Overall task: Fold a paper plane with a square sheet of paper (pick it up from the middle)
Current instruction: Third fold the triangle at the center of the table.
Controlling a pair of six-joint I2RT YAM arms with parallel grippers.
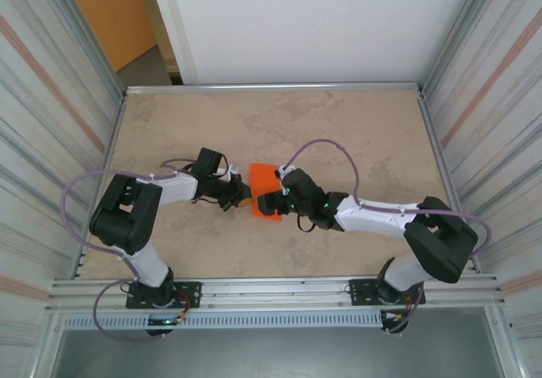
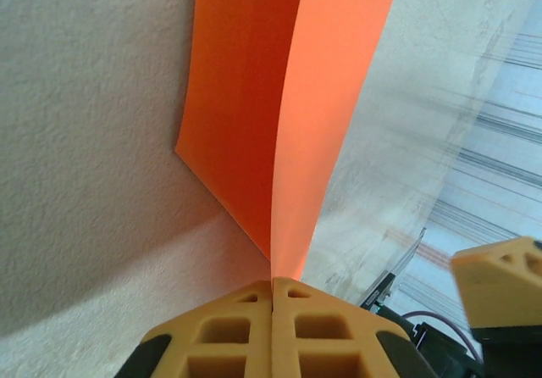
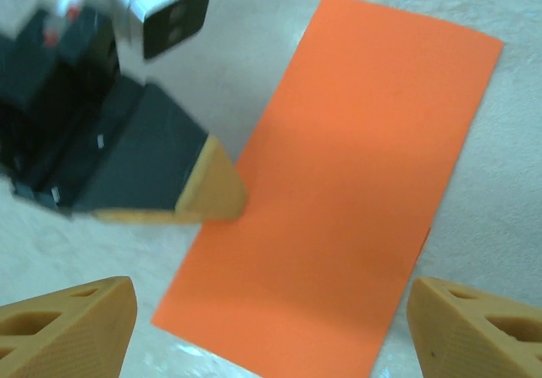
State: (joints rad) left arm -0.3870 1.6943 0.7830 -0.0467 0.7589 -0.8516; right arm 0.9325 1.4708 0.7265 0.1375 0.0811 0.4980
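The left gripper (image 2: 273,286) is seen clenched, its two yellow-orange fingers (image 2: 229,331) pressed flat together. A thin edge of the bright orange square sheet of paper (image 2: 288,98) is pinched between their tips. In the left wrist view the sheet is shown in two layers. A darker layer lies flat on the table, and a lighter layer is drawn up from it in a curve and narrows into the closed jaws.

In the right wrist view the same sheet (image 3: 356,166) is presented as a long, narrow rectangle, creased to half its width. The tip of the left gripper (image 3: 212,190) is set against its left long edge, near the middle of that edge.

The right gripper (image 3: 271,319) is held released, with its ribbed yellow-orange fingertips (image 3: 76,323) spread wide on either side of the sheet's near short end. No contact with the paper is seen, so nothing is grasped by it.

From the top external camera the sheet (image 1: 262,181) is found on the beige, stone-patterned tabletop (image 1: 356,132), between the two arms. The left gripper (image 1: 241,196) is placed at the sheet's left side and the right gripper (image 1: 278,198) over its right side. A dull orange-brown wall panel (image 1: 110,13) is seen well beyond the sheet, past the table's far left corner. Corrugated metal walls (image 1: 491,81) are seen to either side.
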